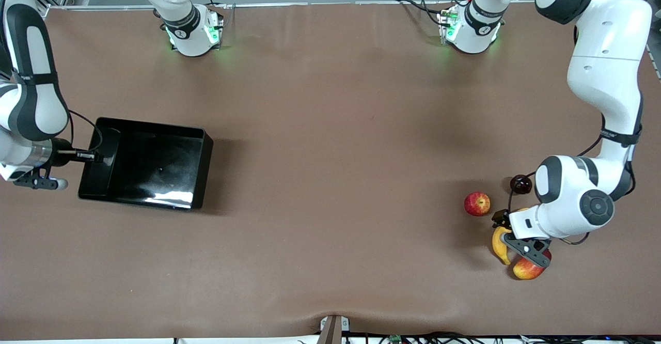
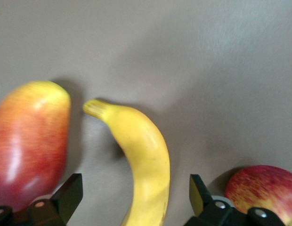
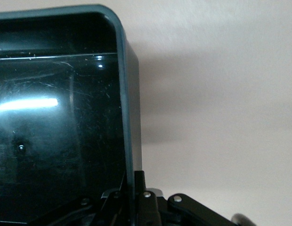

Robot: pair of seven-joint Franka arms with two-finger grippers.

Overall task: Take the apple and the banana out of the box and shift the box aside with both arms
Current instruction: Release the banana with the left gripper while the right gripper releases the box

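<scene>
Banana (image 2: 143, 162) on table (image 1: 330, 127) between spread fingers of left gripper (image 2: 136, 195), beside mango (image 2: 28, 141); right gripper (image 3: 132, 188) clamped on box (image 1: 150, 160) wall at the table's edge.

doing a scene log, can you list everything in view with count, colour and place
banana: 1, yellow, toward the left arm's end of the table, between the left gripper's open fingers
streaked apple: 1, red with yellow, farther from the front camera than the banana
mango: 1, red-yellow, beside the banana, nearer the front camera
dark round fruit: 1, dark red, farther from the camera than the streaked apple
tray: 1, glossy black, toward the right arm's end, nothing in it
table: 1, brown
left gripper: 1, black, open, around the banana
right gripper: 1, black, shut on the tray's wall
</scene>
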